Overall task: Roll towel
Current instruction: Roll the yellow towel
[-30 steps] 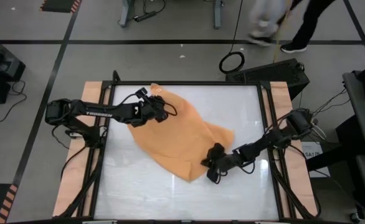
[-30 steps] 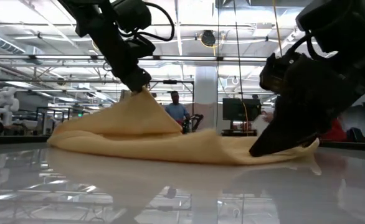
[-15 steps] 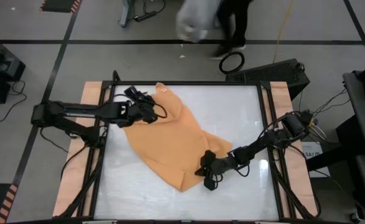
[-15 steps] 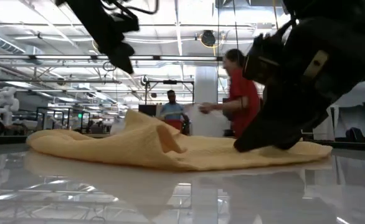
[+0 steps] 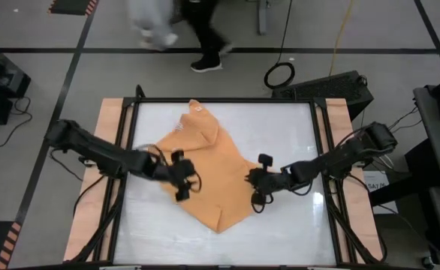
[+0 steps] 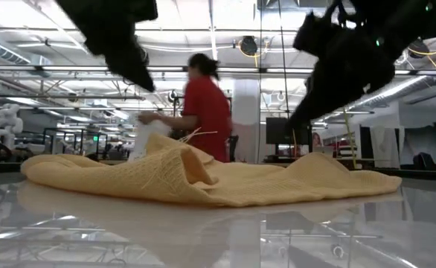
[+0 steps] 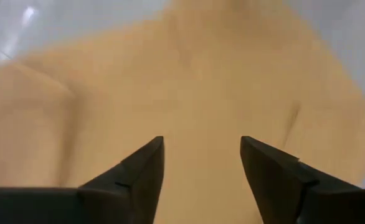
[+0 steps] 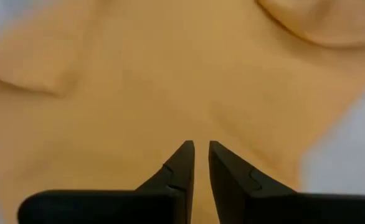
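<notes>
white table (image 5: 295,217), orange-tan towel (image 5: 212,176) — rumpled, spread diagonally, small white tag

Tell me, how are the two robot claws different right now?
The left gripper has its fingers spread apart; the right gripper has its fingers almost together. In the high view the left gripper is over the towel's left edge, the right gripper over its right edge. Both hover above it, holding nothing.

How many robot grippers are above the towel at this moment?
2. The left gripper hangs open over the left edge of the towel. The right gripper hangs over its right edge, nearly closed and holding nothing. None seems hidden.
</notes>
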Robot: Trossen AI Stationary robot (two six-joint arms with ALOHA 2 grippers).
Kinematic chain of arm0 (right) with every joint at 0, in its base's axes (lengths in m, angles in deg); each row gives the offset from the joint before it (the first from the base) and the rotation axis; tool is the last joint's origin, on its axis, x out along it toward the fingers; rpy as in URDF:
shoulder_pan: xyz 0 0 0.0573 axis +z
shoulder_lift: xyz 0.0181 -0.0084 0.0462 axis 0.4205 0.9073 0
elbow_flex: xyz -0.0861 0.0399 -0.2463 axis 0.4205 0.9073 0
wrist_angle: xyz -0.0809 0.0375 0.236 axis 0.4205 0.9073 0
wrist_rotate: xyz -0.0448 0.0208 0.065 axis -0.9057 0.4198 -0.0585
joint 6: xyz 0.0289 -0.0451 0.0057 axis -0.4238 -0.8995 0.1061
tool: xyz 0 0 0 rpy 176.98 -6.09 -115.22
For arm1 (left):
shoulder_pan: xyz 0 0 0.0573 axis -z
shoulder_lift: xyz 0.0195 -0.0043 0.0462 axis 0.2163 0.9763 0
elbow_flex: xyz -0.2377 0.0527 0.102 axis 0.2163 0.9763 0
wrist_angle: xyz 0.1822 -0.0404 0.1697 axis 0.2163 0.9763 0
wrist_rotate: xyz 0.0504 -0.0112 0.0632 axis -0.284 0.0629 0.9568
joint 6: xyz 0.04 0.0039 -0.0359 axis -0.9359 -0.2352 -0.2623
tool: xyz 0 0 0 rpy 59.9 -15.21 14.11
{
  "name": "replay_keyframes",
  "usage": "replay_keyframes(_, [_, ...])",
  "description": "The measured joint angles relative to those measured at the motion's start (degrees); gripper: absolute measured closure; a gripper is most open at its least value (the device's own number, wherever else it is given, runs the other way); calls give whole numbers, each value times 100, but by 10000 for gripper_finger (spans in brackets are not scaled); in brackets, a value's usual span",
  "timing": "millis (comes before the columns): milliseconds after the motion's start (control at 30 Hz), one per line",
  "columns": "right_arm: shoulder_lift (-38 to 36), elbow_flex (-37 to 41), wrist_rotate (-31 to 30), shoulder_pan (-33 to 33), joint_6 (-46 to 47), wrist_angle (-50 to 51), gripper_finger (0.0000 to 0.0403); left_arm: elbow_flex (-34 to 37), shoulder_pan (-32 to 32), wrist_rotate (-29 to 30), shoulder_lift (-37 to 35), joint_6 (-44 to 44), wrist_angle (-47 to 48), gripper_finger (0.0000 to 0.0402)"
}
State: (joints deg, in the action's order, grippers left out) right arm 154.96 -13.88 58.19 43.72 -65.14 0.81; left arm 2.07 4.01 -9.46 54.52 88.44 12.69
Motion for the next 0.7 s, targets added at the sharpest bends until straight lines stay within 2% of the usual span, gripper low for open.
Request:
replay_keyframes(133, [13,280,51,-55,221,128,364,105,384,248,732,882,231,226])
replay_keyframes(333, [125,807,382,76,1438,-3,364,209,307,456,1667,1605,865,272])
replay_keyframes(533, [196,1046,531,582,2797,-108,364,175,-34,1092,2205,1267,508,312])
replay_keyframes(700, [237,1067,693,1042,3019,-657,364,200,-393,1621,2218,494,268,335])
